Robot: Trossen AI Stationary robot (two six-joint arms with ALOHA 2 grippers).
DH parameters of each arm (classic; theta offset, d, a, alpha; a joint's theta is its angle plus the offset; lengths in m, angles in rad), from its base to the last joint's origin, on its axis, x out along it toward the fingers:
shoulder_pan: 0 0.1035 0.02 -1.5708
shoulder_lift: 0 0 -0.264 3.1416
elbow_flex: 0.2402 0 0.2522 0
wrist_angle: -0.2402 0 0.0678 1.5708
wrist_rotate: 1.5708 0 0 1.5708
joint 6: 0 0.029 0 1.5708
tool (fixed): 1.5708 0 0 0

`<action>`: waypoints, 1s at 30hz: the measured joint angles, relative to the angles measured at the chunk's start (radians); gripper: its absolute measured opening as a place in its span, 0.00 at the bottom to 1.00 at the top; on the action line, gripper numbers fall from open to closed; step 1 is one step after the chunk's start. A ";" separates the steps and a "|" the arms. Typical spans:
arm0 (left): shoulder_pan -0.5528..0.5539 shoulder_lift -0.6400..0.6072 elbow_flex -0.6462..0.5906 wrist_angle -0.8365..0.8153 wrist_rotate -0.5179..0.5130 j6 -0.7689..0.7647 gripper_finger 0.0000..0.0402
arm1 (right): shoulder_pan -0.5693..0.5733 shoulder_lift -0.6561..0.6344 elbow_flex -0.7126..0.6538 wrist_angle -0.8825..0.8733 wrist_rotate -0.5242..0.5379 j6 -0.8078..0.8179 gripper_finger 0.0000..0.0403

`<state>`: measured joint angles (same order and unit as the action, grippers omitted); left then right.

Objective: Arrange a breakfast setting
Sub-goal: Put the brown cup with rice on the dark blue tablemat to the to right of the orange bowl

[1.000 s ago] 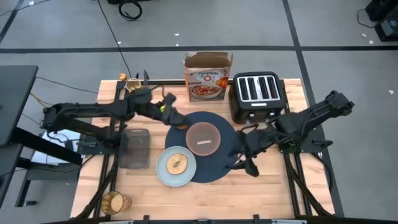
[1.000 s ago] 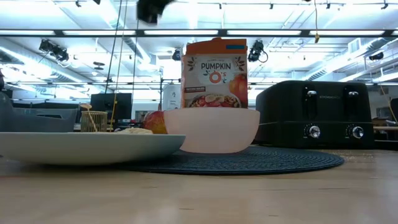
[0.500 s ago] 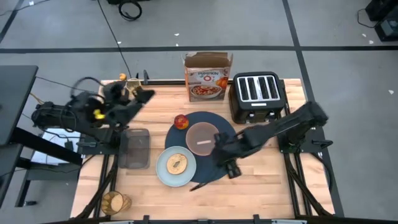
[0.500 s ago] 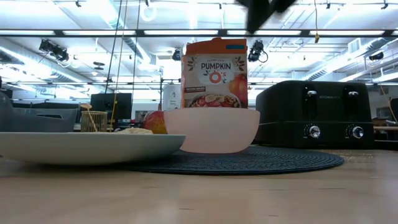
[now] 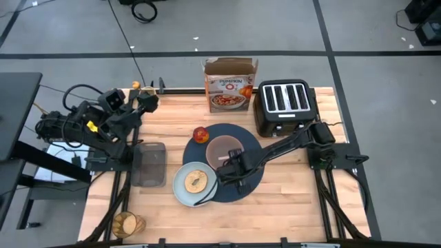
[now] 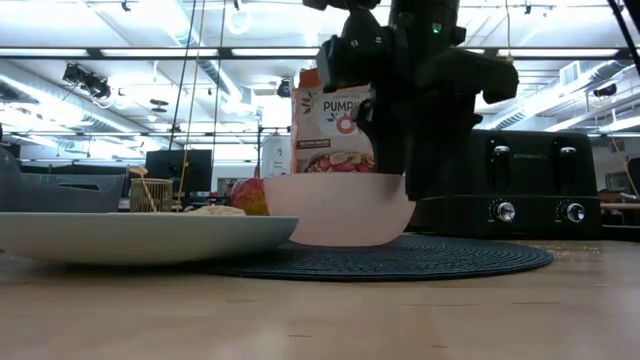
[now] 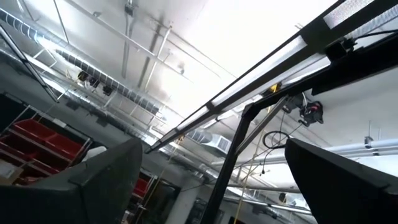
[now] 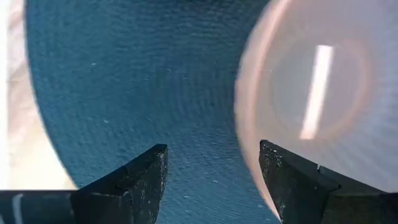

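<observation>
The bowl (image 5: 225, 152) sits at the mat's (image 5: 249, 180) centre, the plate (image 5: 185, 189) at its 8 o'clock edge. The right gripper (image 5: 229, 170), jaws apart and empty, hovers over the bowl's right edge. Probably the bowl's rim is the next grasp; this needs lowering. The left gripper (image 5: 142, 100) waits open, far at 10 o'clock.

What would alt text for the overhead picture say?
The right gripper hovers open over a dark-blue placemat, beside a pink bowl and a plate of bread; the left arm waits at the table's edge.
</observation>
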<state>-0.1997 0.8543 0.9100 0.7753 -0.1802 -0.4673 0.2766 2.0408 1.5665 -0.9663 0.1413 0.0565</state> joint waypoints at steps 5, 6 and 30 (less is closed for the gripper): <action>0.000 0.000 0.000 -0.006 0.001 -0.020 0.99 | 0.003 -0.003 0.000 0.046 -0.045 0.003 0.64; 0.000 0.000 0.000 -0.011 0.001 -0.019 0.99 | 0.004 -0.006 0.000 0.054 -0.049 0.003 0.64; 0.000 -0.011 0.000 -0.172 0.001 0.217 0.99 | -0.012 -0.264 0.156 0.031 0.138 -0.063 0.64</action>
<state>-0.1994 0.8436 0.9096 0.6037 -0.1791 -0.2506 0.2650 1.7772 1.7230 -0.9355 0.2792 -0.0064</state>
